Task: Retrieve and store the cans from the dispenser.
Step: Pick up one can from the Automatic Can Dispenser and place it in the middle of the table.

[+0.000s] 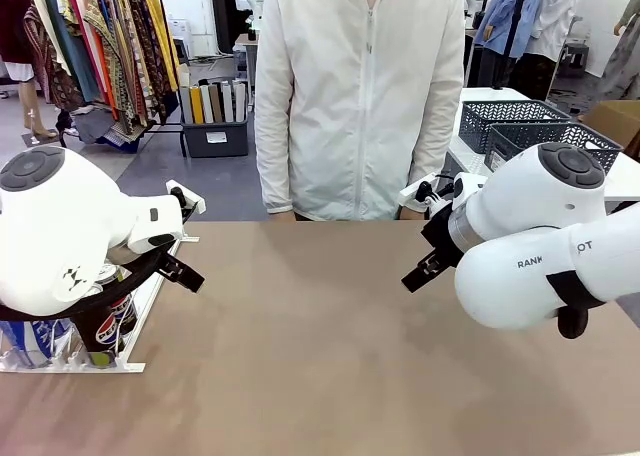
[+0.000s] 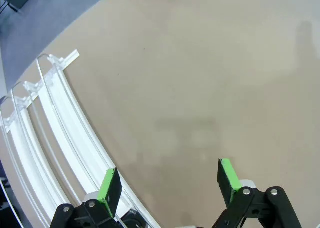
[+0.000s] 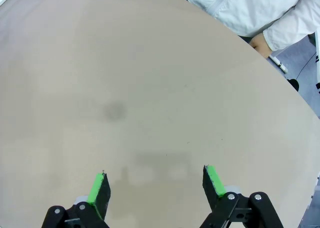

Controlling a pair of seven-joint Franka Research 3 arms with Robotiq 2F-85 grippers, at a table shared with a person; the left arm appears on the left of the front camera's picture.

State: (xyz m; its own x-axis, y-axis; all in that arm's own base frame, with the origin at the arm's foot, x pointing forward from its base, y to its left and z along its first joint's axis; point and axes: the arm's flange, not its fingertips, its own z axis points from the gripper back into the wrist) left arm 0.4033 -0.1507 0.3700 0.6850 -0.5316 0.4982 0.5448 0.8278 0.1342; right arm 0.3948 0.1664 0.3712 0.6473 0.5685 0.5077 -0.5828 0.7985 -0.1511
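The white dispenser (image 1: 140, 306) lies at the table's left edge, largely hidden behind my left arm. A black Pepsi can (image 1: 108, 331) and a blue can (image 1: 30, 341) stand in its near end. Its curved rails (image 2: 55, 118) run down the left side of the left wrist view. My left gripper (image 1: 185, 274) (image 2: 167, 180) hangs open above the tabletop just right of the rails, holding nothing. Over the right half of the table my right gripper (image 1: 420, 271) (image 3: 155, 180) is open too, with bare tabletop beneath it.
A person in a white jacket (image 1: 360, 96) stands at the far edge, one hand (image 3: 260, 44) resting by the table rim. Two dark grey mesh baskets (image 1: 520, 121) sit on a side table at the back right. The brown tabletop (image 1: 320, 336) stretches between the arms.
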